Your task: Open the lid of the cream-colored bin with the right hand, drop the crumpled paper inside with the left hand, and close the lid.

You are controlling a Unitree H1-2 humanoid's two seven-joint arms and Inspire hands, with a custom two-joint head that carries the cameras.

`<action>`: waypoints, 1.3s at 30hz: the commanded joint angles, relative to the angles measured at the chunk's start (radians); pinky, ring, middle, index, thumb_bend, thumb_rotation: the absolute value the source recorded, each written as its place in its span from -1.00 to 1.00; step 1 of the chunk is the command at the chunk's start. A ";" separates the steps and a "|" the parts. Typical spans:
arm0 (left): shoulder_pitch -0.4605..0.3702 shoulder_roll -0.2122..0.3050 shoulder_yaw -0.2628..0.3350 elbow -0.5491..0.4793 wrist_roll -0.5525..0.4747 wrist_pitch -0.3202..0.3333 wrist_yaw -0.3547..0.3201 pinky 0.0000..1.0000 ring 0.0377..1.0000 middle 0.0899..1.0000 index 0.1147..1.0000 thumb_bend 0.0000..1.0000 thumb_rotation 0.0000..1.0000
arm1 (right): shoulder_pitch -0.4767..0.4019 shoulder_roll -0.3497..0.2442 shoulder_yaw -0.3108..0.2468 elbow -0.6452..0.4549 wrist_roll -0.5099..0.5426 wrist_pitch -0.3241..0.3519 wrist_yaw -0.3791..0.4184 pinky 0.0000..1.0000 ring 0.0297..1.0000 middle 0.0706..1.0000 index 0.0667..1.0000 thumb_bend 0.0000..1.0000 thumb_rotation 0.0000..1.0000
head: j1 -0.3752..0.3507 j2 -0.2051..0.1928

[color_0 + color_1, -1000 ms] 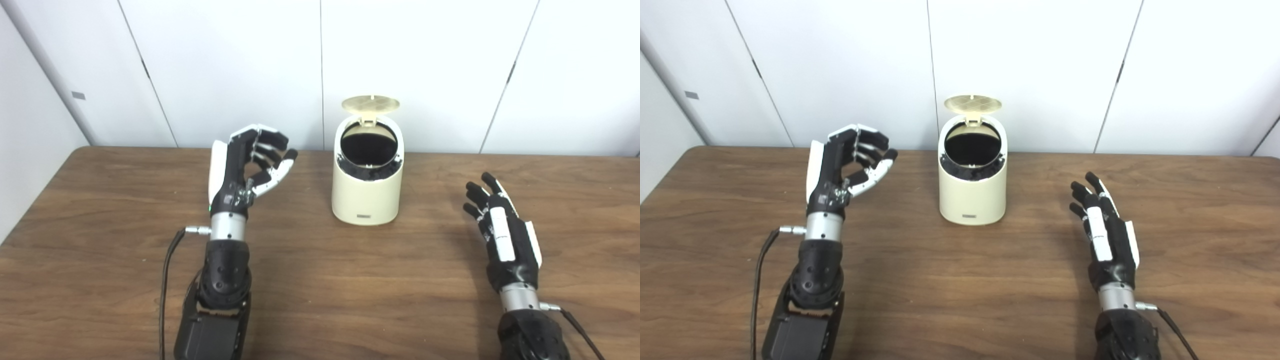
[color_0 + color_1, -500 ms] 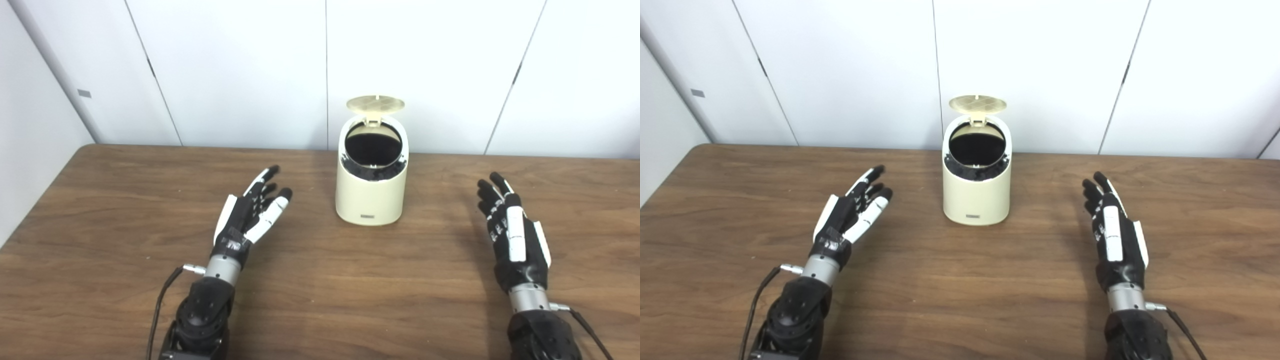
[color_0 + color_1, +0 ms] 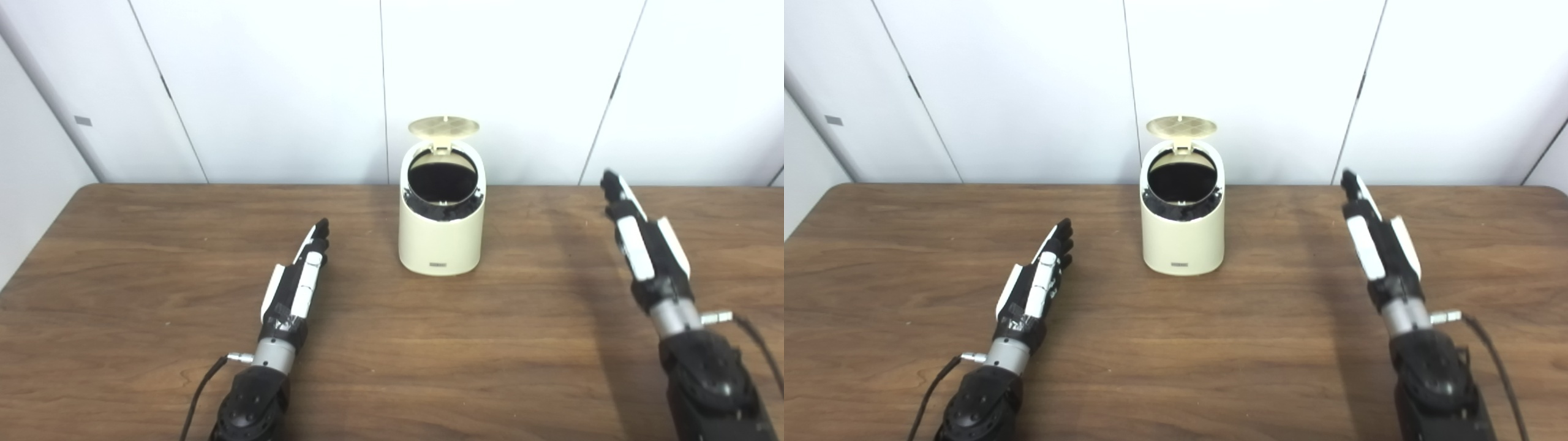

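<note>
Left hand (image 3: 298, 282) flat, empty; right hand (image 3: 637, 239) outstretched, empty; bin (image 3: 441, 239) between, lid (image 3: 443, 127) up.

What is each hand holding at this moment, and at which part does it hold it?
Nothing is held. The left hand and the right hand both have straight fingers with nothing between them, each apart from the bin, whose lid stands open.

Stood alone mid-table as the only obstacle: cream-colored bin (image 3: 441, 236), its lid (image 3: 443, 127) tipped up behind the round mouth, leaving that mouth unblocked from above and in front. Lay bare on both flanks, the wooden table (image 3: 153, 245), with left hand (image 3: 297, 285) and right hand (image 3: 643, 245) well apart from the bin
</note>
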 commanded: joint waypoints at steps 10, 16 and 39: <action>-0.006 -0.011 0.020 0.032 -0.029 -0.060 0.018 1.00 1.00 1.00 1.00 0.06 1.00 | -0.235 -0.088 0.114 -0.155 -0.195 0.269 0.120 0.63 0.81 0.92 0.92 0.25 1.00 | -0.032 -0.006; -0.006 -0.014 0.020 0.044 -0.037 -0.073 0.015 1.00 1.00 1.00 1.00 -0.01 1.00 | -0.328 -0.108 0.194 -0.146 -0.327 0.327 0.139 0.54 0.77 0.87 0.87 0.23 0.99 | -0.037 -0.007; -0.004 -0.016 0.008 0.081 -0.045 -0.081 0.002 1.00 1.00 1.00 1.00 -0.03 1.00 | -0.533 -0.142 0.301 -0.080 -0.425 0.302 0.294 0.62 0.77 0.79 0.78 0.22 1.00 | -0.068 -0.023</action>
